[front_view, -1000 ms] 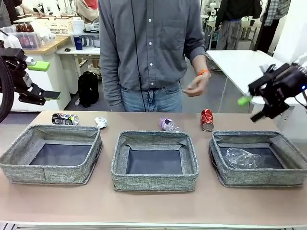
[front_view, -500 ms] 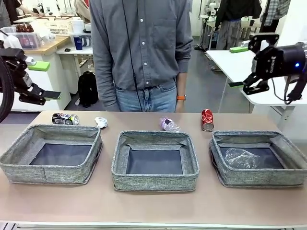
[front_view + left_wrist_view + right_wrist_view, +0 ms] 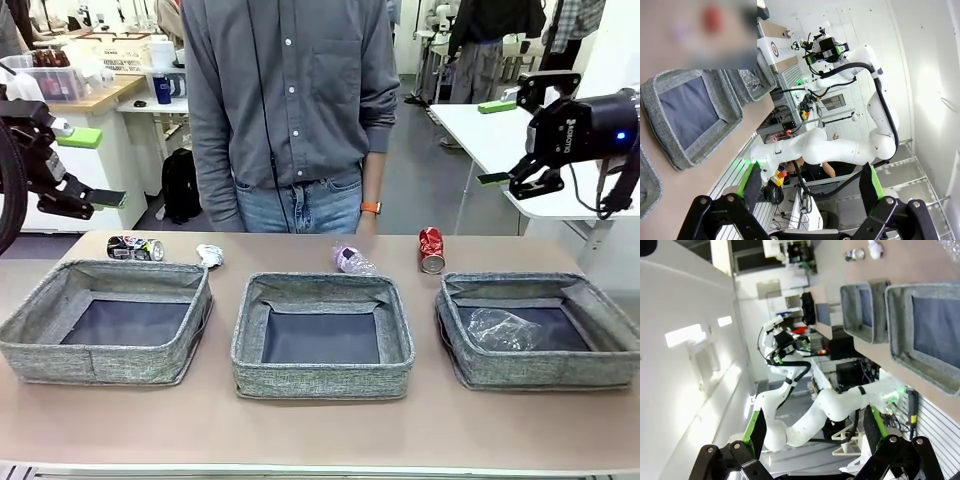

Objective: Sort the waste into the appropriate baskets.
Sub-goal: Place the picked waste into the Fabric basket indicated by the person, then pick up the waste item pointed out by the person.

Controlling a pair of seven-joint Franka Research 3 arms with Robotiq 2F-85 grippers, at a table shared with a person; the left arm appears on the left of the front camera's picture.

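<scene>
Right gripper (image 3: 495,142): black body, blue light, white lettering, black cable; green-padded fingers (image 3: 497,106). Right arm (image 3: 880,115) white.

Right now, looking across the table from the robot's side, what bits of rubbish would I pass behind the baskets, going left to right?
dark can → white paper wad → crushed bottle with a pink-purple label → red can

Bright, even indoor light; front view sharp, wrist views warped, with white glare.
</scene>
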